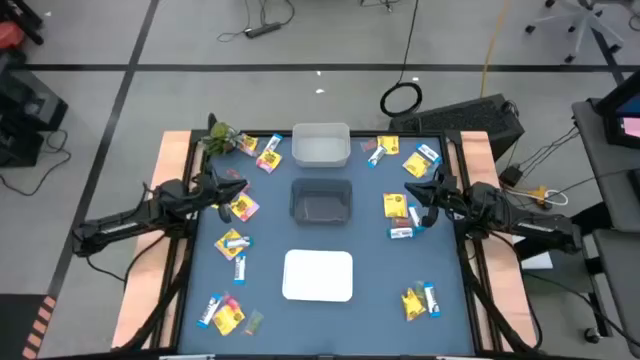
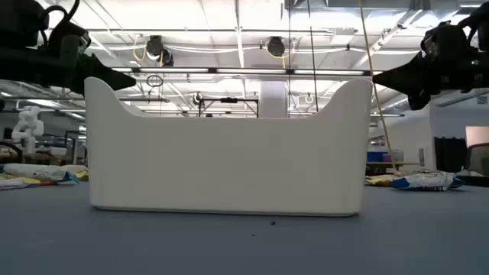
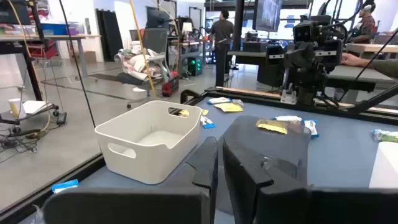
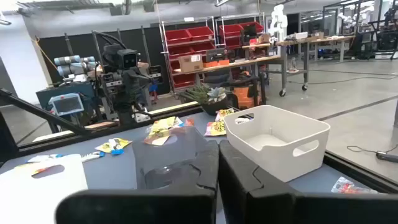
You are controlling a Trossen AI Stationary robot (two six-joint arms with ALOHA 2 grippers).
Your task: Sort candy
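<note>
Candy lies scattered on the blue mat (image 1: 370,300). Yellow packets (image 1: 394,205) and blue-and-white bars (image 1: 401,233) lie on the right. More packets (image 1: 243,207) and bars (image 1: 232,241) lie on the left. My left gripper (image 1: 230,188) hovers over the mat's left side, above a yellow packet, shut with nothing between its fingers (image 3: 219,149). My right gripper (image 1: 420,192) hovers over the right side next to a yellow packet, also shut and empty (image 4: 217,154). Both point toward the dark bin (image 1: 321,198) in the middle.
Three bins stand in a row down the mat's middle: a pale one (image 1: 320,145) at the far edge, the dark one, and a white one (image 1: 318,275) near the front, which fills the low view (image 2: 225,145). A green plant-like object (image 1: 222,137) sits at the far left corner.
</note>
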